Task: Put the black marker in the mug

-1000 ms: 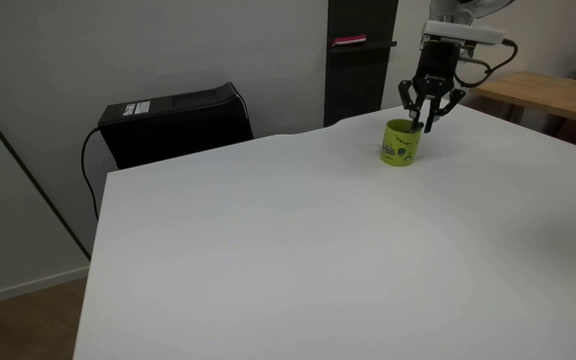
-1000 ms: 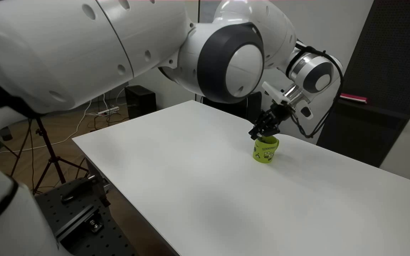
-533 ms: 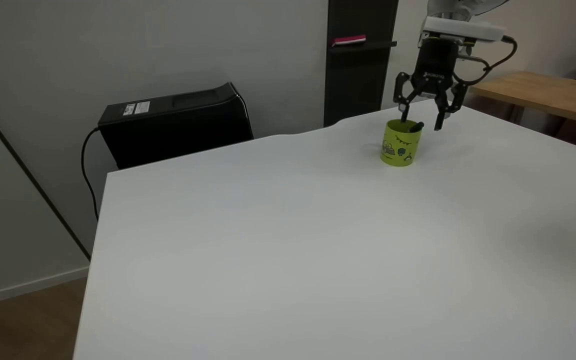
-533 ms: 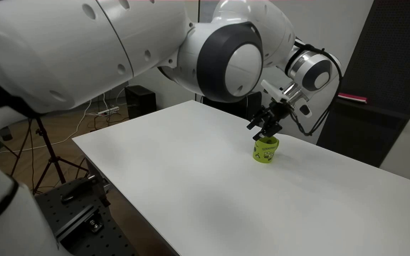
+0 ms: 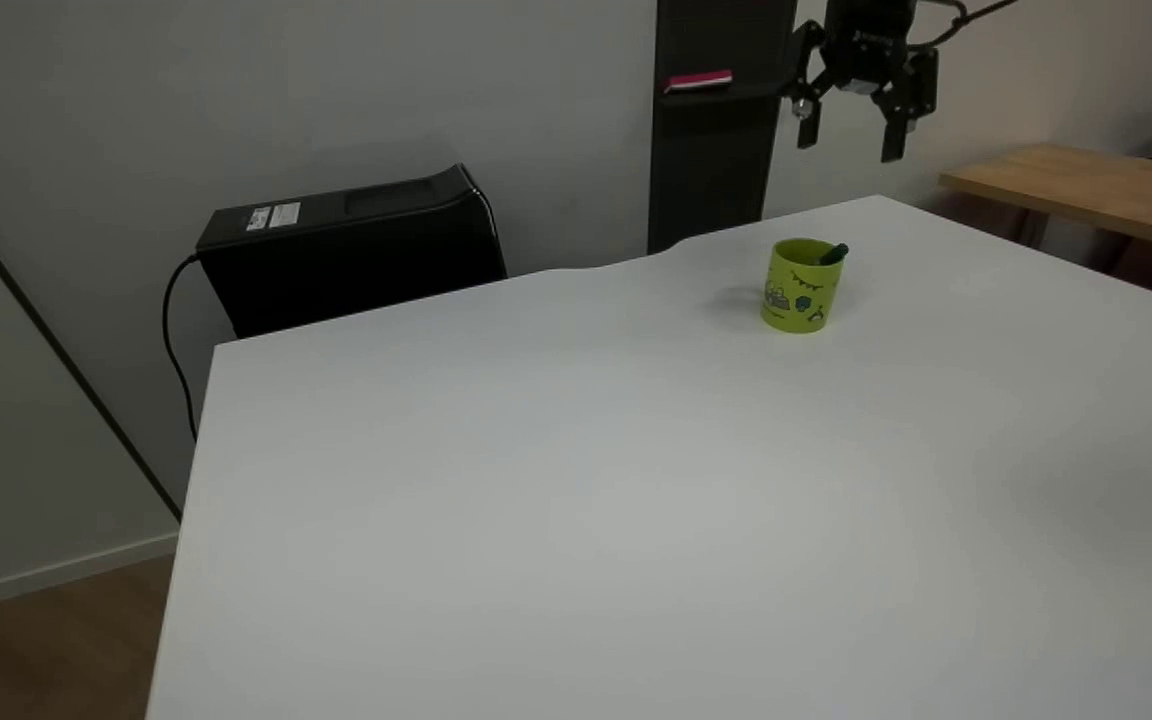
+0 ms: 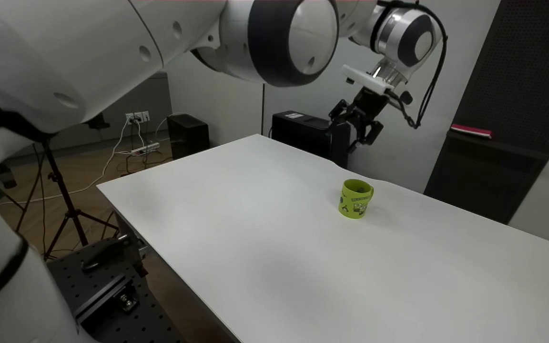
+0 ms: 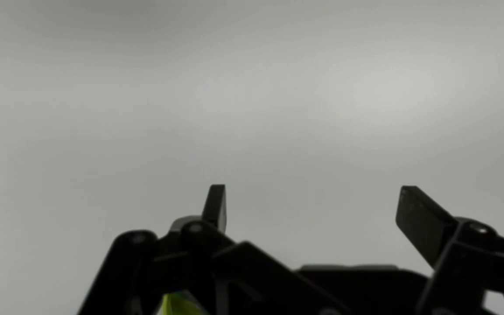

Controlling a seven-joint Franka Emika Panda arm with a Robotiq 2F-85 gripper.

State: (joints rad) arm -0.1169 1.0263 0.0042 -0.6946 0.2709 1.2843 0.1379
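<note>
The yellow-green mug stands upright on the white table in both exterior views. Inside it leans the black marker, its dark greenish end poking out past the rim. From another angle the mug shows its handle, and only something dark is visible within. Well above the table and the mug hangs my gripper, jaws wide apart with nothing between them. In the wrist view the gripper is likewise open, and a sliver of the mug peeks out at the bottom, mostly hidden behind a finger.
The white table spreads out in front of the mug. Behind its far edge stands a black machine. A wooden table is off to the side, and a dark cabinet stands by the wall.
The gripper has opened and let go of the marker, which now rests in the mug. The arm has then risen well above the mug; the mug has not moved.
</note>
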